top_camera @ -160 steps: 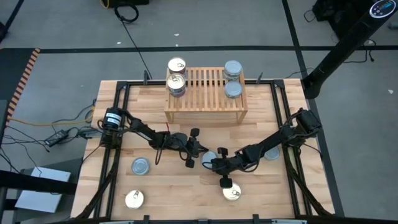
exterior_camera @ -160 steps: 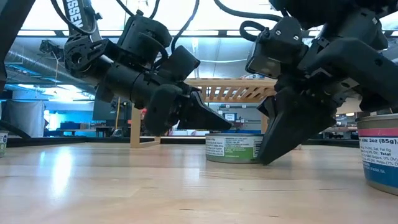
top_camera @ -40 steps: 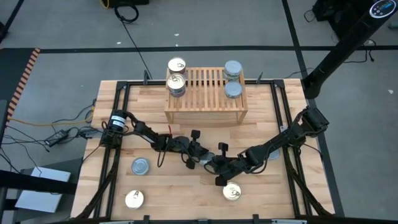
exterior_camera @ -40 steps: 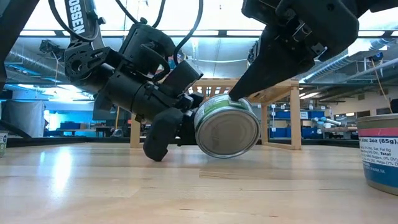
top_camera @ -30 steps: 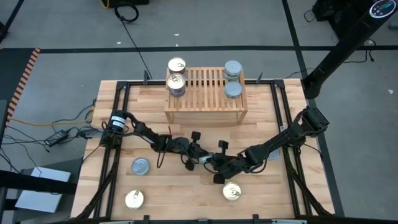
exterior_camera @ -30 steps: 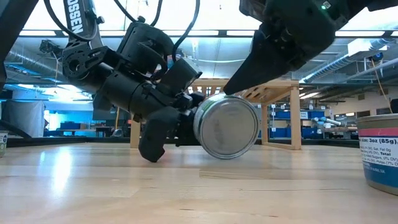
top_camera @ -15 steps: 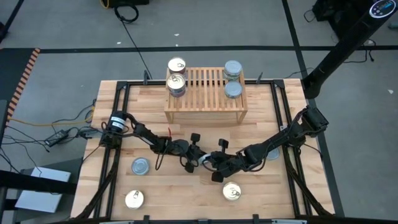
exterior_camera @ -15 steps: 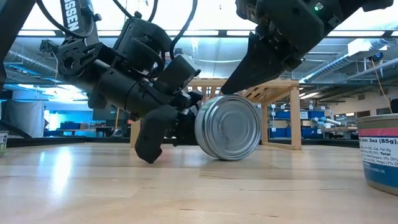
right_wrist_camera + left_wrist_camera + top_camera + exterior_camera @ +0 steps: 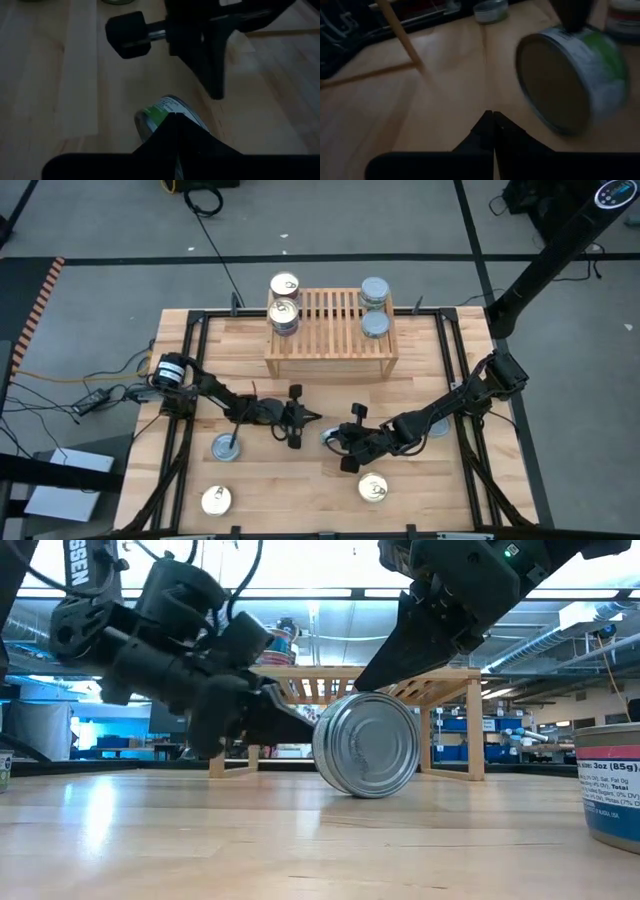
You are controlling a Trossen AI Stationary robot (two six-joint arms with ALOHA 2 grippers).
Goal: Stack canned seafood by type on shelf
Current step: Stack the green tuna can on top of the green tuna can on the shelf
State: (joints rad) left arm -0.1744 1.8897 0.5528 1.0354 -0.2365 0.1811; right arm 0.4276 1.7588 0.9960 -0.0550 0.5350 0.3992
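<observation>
Tin (image 9: 366, 757) tipped on its edge mid-counter (image 9: 280, 490), green label, flat end facing the low camera. Right hand (image 9: 372, 683) shut, tip resting on the tin's top edge. Left hand (image 9: 316, 418) shut, empty, just beside the tin. Four tins on the shelf (image 9: 330, 330): gold-topped left, silver-topped right.

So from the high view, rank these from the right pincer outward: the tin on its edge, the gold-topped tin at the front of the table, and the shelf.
1. The tin on its edge: at the tip of the shut right pincer, mid-table.
2. The gold-topped tin: toward the table's front, on the right arm's side.
3. The shelf: at the table's back edge, clearly farthest.
</observation>
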